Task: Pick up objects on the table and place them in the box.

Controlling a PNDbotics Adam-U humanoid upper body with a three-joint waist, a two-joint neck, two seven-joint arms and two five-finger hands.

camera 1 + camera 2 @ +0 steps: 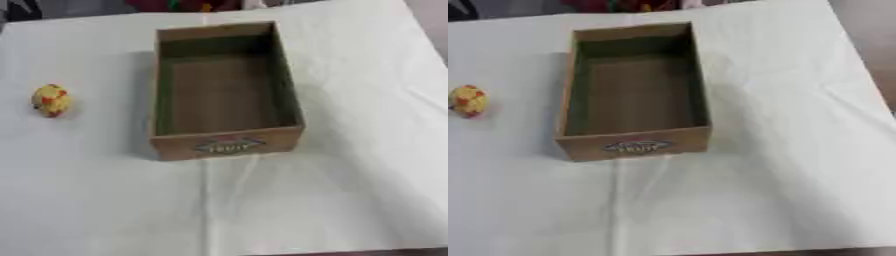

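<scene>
neither of the robot's hands shows in either view, so there is no telling whether their fingers are spread or curled, or whether they hold anything.

the table (350, 200) is covered with a white cloth (780, 165) that has a few soft creases, one running from the near wall of the box toward the front edge. a brown box (226, 146) stands on it, a little left of the middle in the right eye view, its long side running away from the robot. it is open at the top and its floor is bare brown board. the near wall carries a small oval label (637, 146) with lettering too blurred to read.

off to the left of the box, well apart from it, a small rounded object (51, 100) lies on the cloth. it is yellow with red or orange patches, roughly egg shaped, and it touches nothing but the cloth. in the right eye view it sits close to the left edge.

along the far edge of the table there are some dark and reddish shapes that cannot be made out.
</scene>
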